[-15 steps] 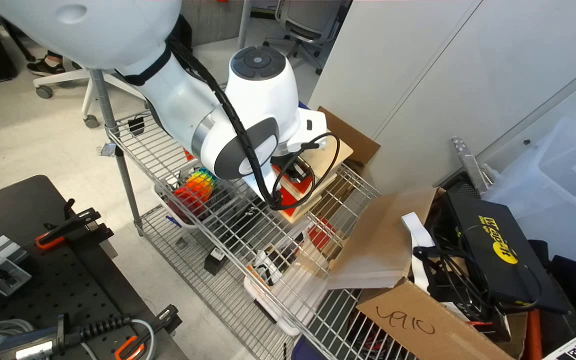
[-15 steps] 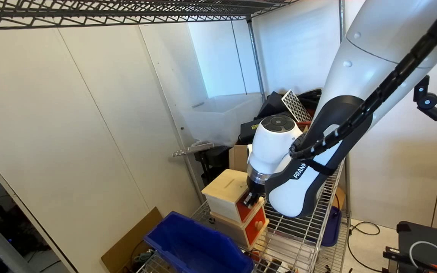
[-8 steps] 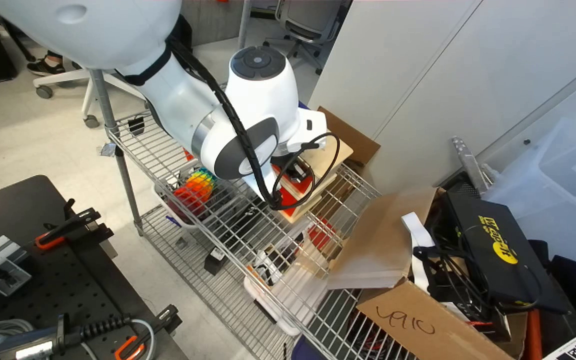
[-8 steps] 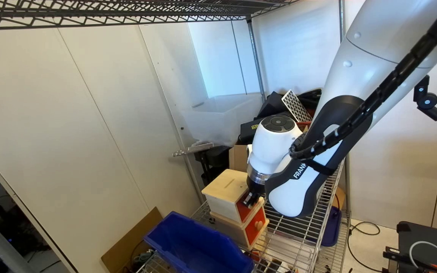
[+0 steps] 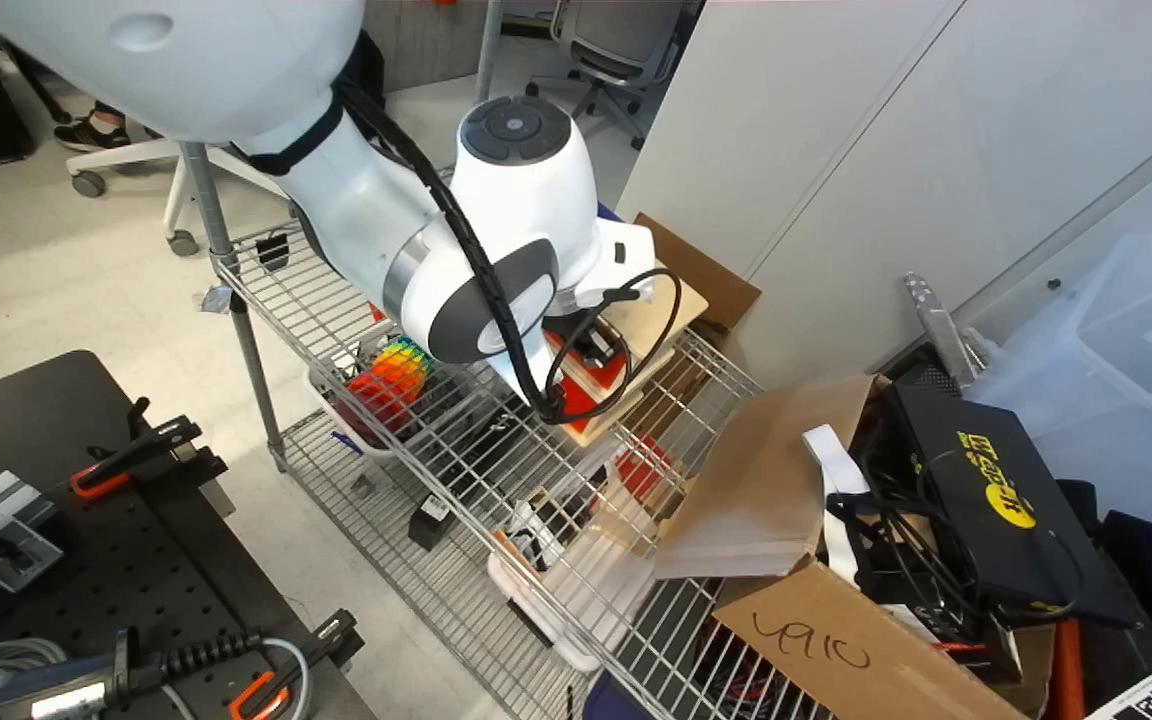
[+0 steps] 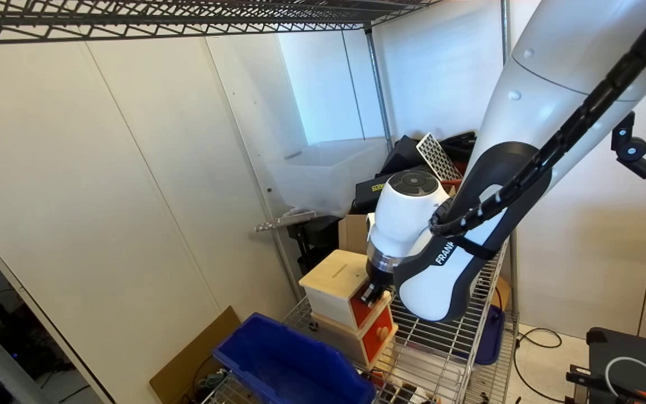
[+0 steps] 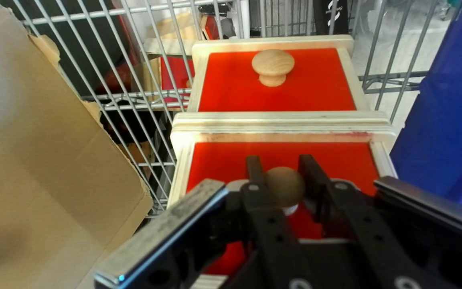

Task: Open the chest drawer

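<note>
The plywood chest (image 6: 331, 310) is stood on a wire shelf (image 6: 432, 339) and is made up of two stacked units, each fitted with a red front in a pale wooden frame. In the wrist view it is flanked by a cardboard flap (image 7: 46, 160) toward the left edge and by the blue bin (image 7: 455, 120) toward the right. The upper drawer front (image 7: 223, 160) is partly covered by the gripper (image 7: 281, 172), whose jaws are drawn in narrowly about the upper knob (image 7: 285, 187); the knob is held between the two dark fingers (image 7: 256, 170), one on each side. The upper drawer is still shut. The lower drawer front (image 7: 231, 86) is seen almost whole beyond the fingertips, with the lower knob (image 7: 273, 64), round and wooden, set near its middle. In an exterior view the gripper is pointed obliquely down at the upper unit from the white arm (image 6: 407, 219). In an exterior view much of the chest is hidden by the arm, and black cabling (image 5: 476, 257) is looped across the part that is seen. Farther along the shelf an open cardboard box (image 5: 896, 670) is placed, in which a black case (image 5: 996, 480) marked in yellow is lodged. A translucent tub (image 6: 328, 174) is seen in both exterior views. A dark perforated tabletop (image 5: 126, 540) is set apart from the shelf.
</note>
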`<state>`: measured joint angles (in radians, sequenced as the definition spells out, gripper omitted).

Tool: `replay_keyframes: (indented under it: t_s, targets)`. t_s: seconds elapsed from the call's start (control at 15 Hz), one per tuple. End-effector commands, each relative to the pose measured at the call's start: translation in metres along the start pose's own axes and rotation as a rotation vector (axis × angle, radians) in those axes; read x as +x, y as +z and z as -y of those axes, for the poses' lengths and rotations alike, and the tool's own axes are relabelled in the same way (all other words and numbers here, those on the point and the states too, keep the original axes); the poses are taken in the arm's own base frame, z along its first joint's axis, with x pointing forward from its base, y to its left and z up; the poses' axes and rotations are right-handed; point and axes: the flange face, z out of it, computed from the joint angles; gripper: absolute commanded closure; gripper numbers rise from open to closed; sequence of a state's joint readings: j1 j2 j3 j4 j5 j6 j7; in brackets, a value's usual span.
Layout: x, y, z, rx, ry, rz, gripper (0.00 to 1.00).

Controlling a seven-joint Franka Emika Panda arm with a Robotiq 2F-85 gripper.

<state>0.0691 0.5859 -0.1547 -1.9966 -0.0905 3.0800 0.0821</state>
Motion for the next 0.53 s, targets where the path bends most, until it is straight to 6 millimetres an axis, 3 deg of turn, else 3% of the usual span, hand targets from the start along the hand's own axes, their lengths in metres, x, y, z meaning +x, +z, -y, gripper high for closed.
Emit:
replay_keyframes:
  t_s: [0.0,0.47]
  targets:
    - [0.0007,-0.0076,-0.0069,-0.011,0.016,-0.038,0.93]
    - [-0.0019,-0.0064,-0.0109,-0.022,0.014,-0.039,0.93]
